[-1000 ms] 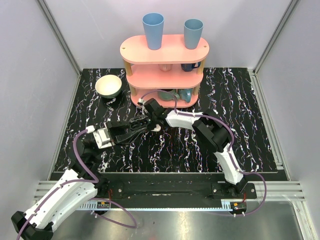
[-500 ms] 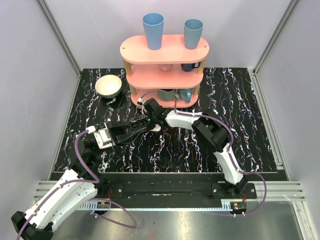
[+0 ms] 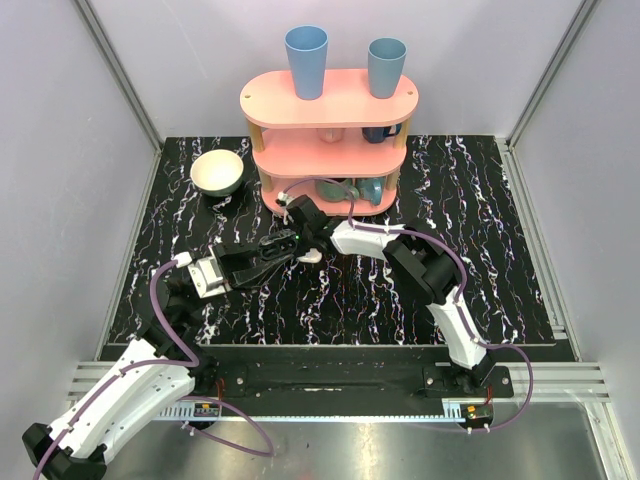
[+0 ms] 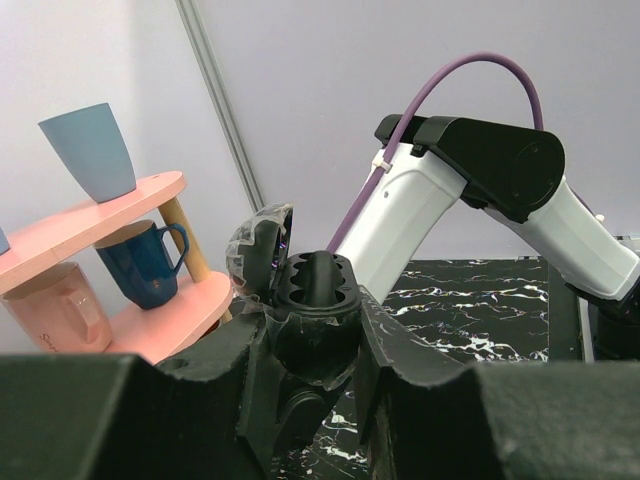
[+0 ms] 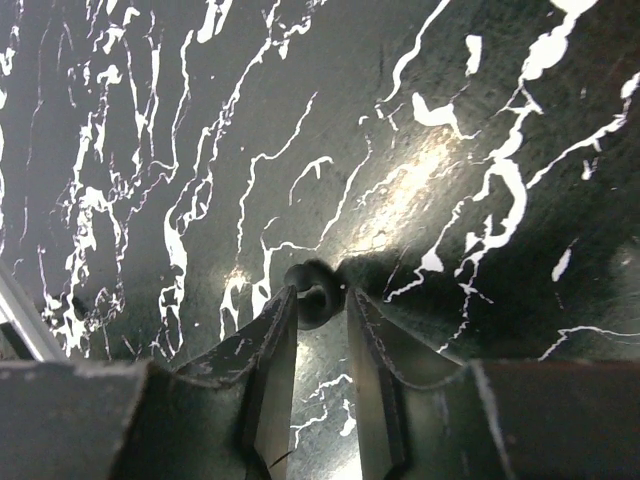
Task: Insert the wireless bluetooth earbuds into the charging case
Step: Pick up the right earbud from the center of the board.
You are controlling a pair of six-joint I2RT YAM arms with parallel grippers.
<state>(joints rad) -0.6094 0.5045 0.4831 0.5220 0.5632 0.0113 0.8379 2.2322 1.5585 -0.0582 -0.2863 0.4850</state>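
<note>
In the left wrist view my left gripper [image 4: 310, 340] is shut on the charging case [image 4: 318, 290]. The case looks dark here and is upright, with scalloped hollows on top and its lid [image 4: 262, 245] tipped open to the left. In the top view the left gripper [image 3: 290, 241] sits mid-table, just in front of the shelf. My right gripper [image 3: 298, 215] is beside it. In the right wrist view the right gripper [image 5: 320, 300] is part open over a small dark rounded earbud [image 5: 314, 290] at its very fingertips, close over the marble tabletop. I cannot tell whether the earbud touches the table.
A pink three-tier shelf [image 3: 330, 100] stands at the back, with two blue cups [image 3: 306, 60] on top and mugs [image 4: 150, 265] on its lower tiers. A cream bowl [image 3: 217, 172] sits to its left. The right arm [image 4: 460, 190] looms just behind the case.
Only the right gripper has shifted slightly toward the shelf. The left keeps hold of the case and the right stays beside it.
</note>
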